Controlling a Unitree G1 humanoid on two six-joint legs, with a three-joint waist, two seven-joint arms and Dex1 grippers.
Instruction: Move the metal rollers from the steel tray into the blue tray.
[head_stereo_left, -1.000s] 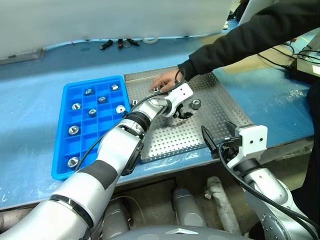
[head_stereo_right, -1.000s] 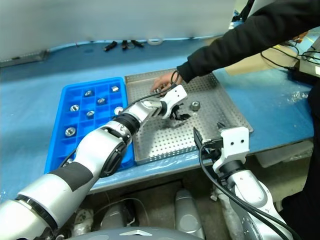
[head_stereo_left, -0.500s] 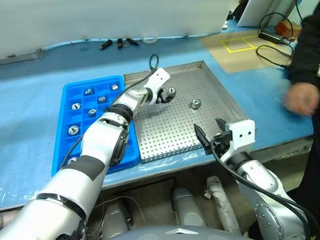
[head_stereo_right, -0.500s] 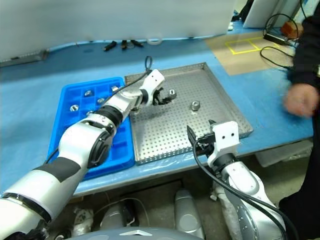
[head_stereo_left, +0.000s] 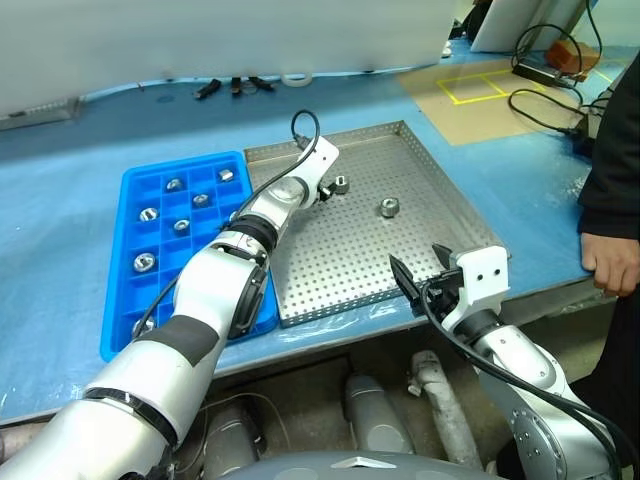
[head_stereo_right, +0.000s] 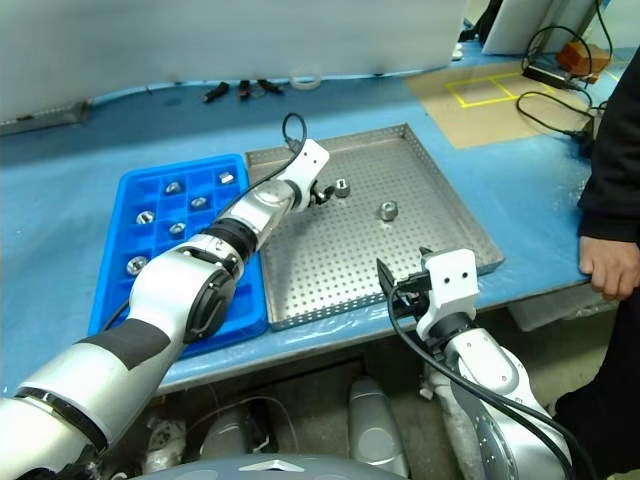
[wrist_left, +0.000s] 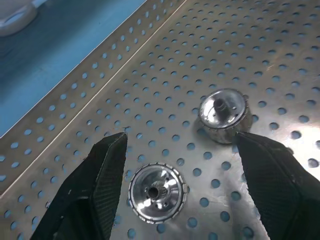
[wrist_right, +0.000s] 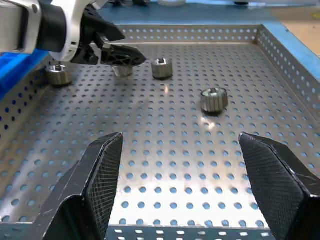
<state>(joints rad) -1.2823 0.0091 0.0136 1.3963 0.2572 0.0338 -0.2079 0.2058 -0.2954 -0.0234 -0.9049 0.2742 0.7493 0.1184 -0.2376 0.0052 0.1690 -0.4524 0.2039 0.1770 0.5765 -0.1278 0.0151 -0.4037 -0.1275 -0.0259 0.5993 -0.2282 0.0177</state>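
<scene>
The steel tray (head_stereo_left: 340, 260) lies mid-table with several metal rollers on it. My left gripper (head_stereo_left: 322, 194) is open and low over the tray's far left part. In the left wrist view, one roller (wrist_left: 158, 191) lies on the tray between its fingers (wrist_left: 95, 185), ungripped. A second roller (wrist_left: 224, 115) sits just beyond. Another roller (head_stereo_left: 389, 207) rests further right, and one (wrist_right: 59, 75) lies by the tray's left rim. The blue tray (head_stereo_left: 168, 288) to the left holds several rollers (head_stereo_left: 144, 262). My right gripper (head_stereo_left: 425, 285) hangs open and empty at the steel tray's near edge.
A person stands at the table's right edge, with a hand (head_stereo_left: 610, 265) resting on it, clear of the tray. Small tools and a tape roll (head_stereo_left: 298, 77) lie at the table's back. Cables (head_stereo_left: 545, 95) and a marked board sit at the far right.
The person's arm has pulled out of the steel tray to the right. My left gripper has swung from the tray's middle to its far left and now straddles a roller. My right gripper has hardly moved.
</scene>
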